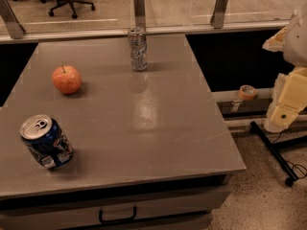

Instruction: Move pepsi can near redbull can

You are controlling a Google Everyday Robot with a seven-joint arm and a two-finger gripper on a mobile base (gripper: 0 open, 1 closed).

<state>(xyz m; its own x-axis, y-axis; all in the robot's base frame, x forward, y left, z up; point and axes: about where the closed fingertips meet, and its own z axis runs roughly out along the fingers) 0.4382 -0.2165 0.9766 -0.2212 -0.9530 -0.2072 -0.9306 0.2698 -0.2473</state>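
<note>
The table (163, 138) was a flat grey top with a dull sheen down its middle, and below its front edge sat a drawer (192, 202) with a dark handle (117, 218). Three things lay on it, all well apart. The pepsi can (46, 142), dark blue with a silver top and pull tab, stood near the front left corner. The apple (66, 79), red-orange with its stem up, rested further back on the left side. The redbull can (138, 49), slim and silver-grey, stood upright near the middle of the far edge. The gripper (281, 115) hung beyond the table's right side, over the floor, touching nothing on the top
</note>
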